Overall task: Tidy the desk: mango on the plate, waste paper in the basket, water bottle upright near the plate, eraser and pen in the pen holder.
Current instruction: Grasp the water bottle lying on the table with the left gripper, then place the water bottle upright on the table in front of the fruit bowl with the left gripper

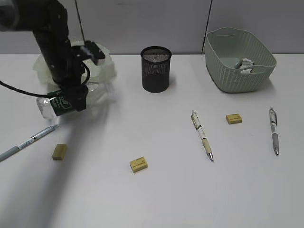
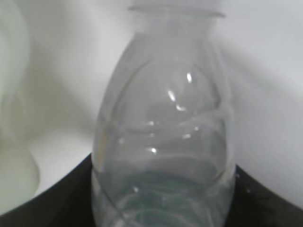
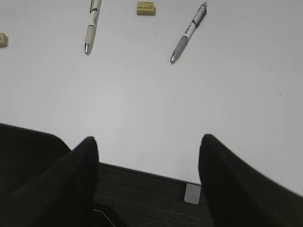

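My left gripper [image 1: 71, 97] is shut on the water bottle [image 1: 51, 105], which is tilted just above the desk [image 1: 156, 194] in front of the plate [image 1: 105, 71]. The bottle fills the left wrist view [image 2: 163, 123] between the jaws [image 2: 163, 198]. The arm covers much of the plate, and no mango shows. The waste paper [image 1: 247, 63] lies in the basket [image 1: 237, 78]. The pen holder [image 1: 156, 69] stands at the back middle. My right gripper [image 3: 149, 142] is open and empty over the desk's front edge, out of the exterior view.
Erasers lie at the left [image 1: 59, 151], front middle [image 1: 138, 164] and right [image 1: 233, 118]. Pens lie at the far left [image 1: 28, 142], right of middle [image 1: 202, 135] and far right [image 1: 274, 130]. The right wrist view shows two pens [image 3: 91, 26] [image 3: 188, 34] and an eraser [image 3: 146, 8].
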`<move>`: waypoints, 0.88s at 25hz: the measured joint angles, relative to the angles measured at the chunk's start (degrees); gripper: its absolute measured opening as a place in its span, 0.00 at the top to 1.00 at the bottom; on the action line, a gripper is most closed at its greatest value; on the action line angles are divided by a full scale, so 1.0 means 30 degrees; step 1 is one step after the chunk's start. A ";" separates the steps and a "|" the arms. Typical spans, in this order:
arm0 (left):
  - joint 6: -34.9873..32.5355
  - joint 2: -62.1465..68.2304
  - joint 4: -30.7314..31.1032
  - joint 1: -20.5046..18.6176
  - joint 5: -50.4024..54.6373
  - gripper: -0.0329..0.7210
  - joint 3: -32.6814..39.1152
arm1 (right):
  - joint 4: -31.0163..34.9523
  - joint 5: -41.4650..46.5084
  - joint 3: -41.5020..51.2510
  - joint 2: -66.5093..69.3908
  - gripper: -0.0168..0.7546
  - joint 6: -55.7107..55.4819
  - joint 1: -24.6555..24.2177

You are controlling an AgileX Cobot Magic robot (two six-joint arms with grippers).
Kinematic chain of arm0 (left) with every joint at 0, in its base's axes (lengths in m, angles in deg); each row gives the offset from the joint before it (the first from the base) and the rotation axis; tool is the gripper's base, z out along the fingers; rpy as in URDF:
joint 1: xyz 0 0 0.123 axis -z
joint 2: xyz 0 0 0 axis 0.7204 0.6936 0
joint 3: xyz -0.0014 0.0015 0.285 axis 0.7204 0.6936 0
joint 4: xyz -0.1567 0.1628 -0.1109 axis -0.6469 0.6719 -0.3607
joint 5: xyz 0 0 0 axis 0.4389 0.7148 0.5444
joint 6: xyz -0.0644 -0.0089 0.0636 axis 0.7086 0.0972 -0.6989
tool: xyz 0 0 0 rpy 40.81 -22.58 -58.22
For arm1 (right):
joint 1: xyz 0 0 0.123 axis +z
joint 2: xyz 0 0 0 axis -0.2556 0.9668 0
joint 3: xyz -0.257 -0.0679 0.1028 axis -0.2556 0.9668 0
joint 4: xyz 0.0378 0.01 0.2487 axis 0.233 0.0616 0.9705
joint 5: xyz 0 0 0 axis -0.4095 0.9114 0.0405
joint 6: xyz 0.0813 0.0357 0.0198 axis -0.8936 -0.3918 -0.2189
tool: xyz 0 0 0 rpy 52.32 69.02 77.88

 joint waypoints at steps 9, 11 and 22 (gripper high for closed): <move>0.2630 -0.3533 -0.3646 -0.0833 -0.0011 0.31 0.0000 | -0.0039 0.0000 0.0000 0.0000 0.30 0.0000 0.0000; 0.2745 -0.3978 -0.5009 -0.1657 0.0006 0.31 0.0000 | -0.0054 -0.0018 0.0000 0.0000 0.30 0.0000 0.0000; -0.0130 -0.7117 -1.2887 -0.6322 -0.2702 0.31 0.4465 | -0.0054 -0.0037 0.0000 0.0000 0.30 0.0000 0.0000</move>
